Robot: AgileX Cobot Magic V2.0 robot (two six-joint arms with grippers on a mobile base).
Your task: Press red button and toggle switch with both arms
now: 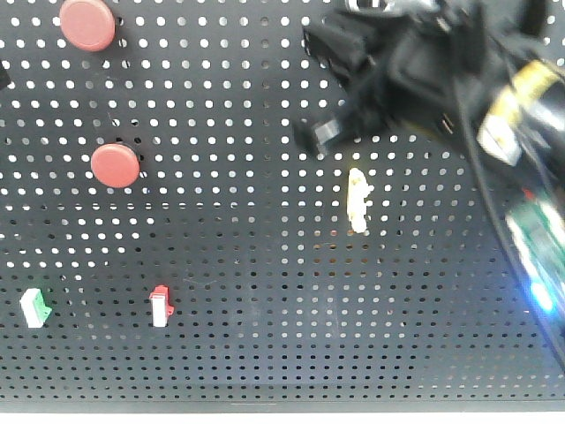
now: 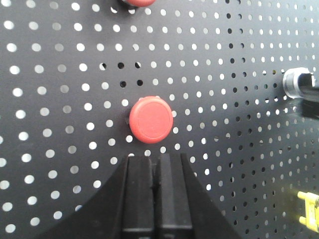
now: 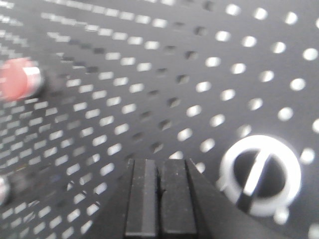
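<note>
Two red buttons sit on the black pegboard [image 1: 265, 291], an upper one [image 1: 87, 24] and a lower one [image 1: 116, 165]. In the left wrist view a red button [image 2: 151, 119] is just beyond my left gripper [image 2: 155, 157], which is shut and empty, a short gap below it. The toggle switch [image 3: 260, 174], a white lever in a white ring, lies just right of my right gripper [image 3: 160, 162], which is shut and not touching it. In the front view the switch shows in part at the top edge, with the right gripper [image 1: 327, 132] near the board. The left gripper is out of that view.
A pale yellow lever [image 1: 357, 201] stands below the right arm. Two small white rockers are low on the board, one green-tipped [image 1: 35, 307] and one red-tipped [image 1: 160, 306]. A blurred red button [image 3: 17, 78] shows at the left of the right wrist view.
</note>
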